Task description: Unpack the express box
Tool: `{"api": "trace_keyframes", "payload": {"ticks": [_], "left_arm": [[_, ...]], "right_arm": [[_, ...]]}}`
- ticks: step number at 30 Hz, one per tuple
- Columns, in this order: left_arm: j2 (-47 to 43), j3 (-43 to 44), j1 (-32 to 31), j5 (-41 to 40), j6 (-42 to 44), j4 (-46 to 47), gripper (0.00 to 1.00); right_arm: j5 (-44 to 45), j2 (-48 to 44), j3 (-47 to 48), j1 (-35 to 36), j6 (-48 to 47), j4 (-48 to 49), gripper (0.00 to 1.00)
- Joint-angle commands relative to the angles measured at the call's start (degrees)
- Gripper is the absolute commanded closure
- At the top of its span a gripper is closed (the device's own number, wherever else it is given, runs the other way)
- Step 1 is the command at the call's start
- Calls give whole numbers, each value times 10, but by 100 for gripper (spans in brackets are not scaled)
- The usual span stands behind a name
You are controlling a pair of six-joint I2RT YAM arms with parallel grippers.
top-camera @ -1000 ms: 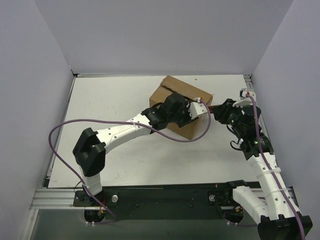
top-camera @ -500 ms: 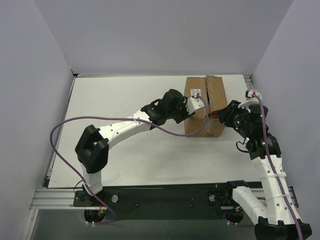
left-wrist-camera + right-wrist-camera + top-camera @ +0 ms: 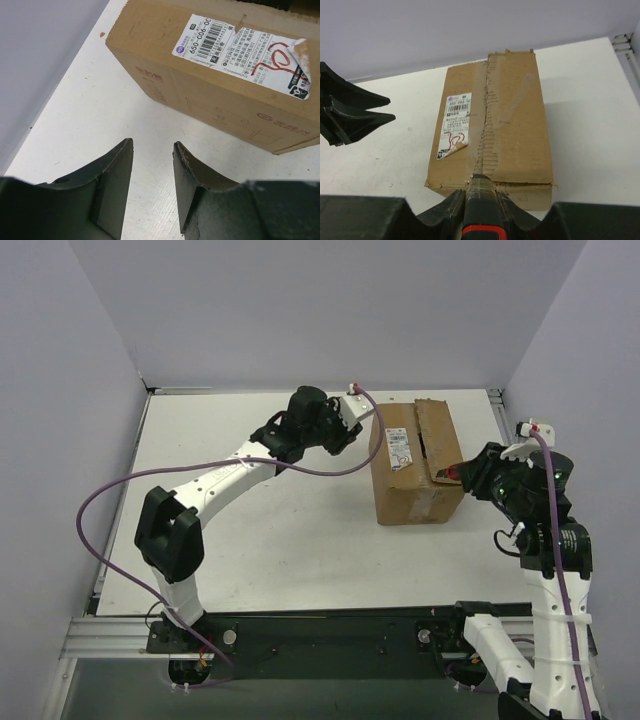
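- One brown corrugated cardboard express box (image 3: 412,468), one white printed label (image 3: 398,448) on it, two grippers, and one small black tool with a red band (image 3: 481,210).
- The box sits on the right side of the white table (image 3: 250,540), toward the far edge. Its flaps are down and the taped seam faces up.
- Its long axis runs far-to-near in the overhead view, with the near end swung slightly right. The label is on the flap left of the seam.
- Left gripper (image 3: 152,145): fingers spread with nothing between them, just left of the box and not touching it.
- Right gripper (image 3: 481,197): pinched on the tool, whose tip is at the near end of the seam.
- Only the right wrist view shows how ragged the seam edges are. Only the left wrist view shows the faint red printing on the box's side.
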Motion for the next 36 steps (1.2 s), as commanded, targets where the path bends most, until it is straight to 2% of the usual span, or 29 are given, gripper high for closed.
{"api": "trace_keyframes", "payload": {"ticks": [1,5,8,12,16,22,23,24,29,34,36], "left_arm": [[11,32,0,19,-21,23,52],[40,48,0,16,-4,34,51],[67,78,3,13,-5,20,55],[59,56,6,38,-30,16,59],[-4,-14,6,59,-42,11,61],[-140,-150,9,75,3,-27,61],[-157,-166,10,76,13,-35,61],[-172,-178,14,74,36,-58,61],[-262,-241,17,59,129,-128,60],[-281,-238,19,33,191,-164,59],[-275,-223,19,29,214,-174,57]], "right_arm": [[18,19,79,-9,-41,12,100],[114,43,63,-23,-71,31,100],[130,71,37,-45,-93,86,100],[131,126,17,-62,-138,176,100],[56,239,19,-85,-144,289,100],[-75,436,132,-94,-123,356,100],[-96,460,149,-94,-94,360,100],[-150,482,195,-93,-84,360,100],[-266,621,337,-55,-39,322,100],[-353,743,493,35,-28,229,100],[-374,765,523,76,-22,216,100]]}}
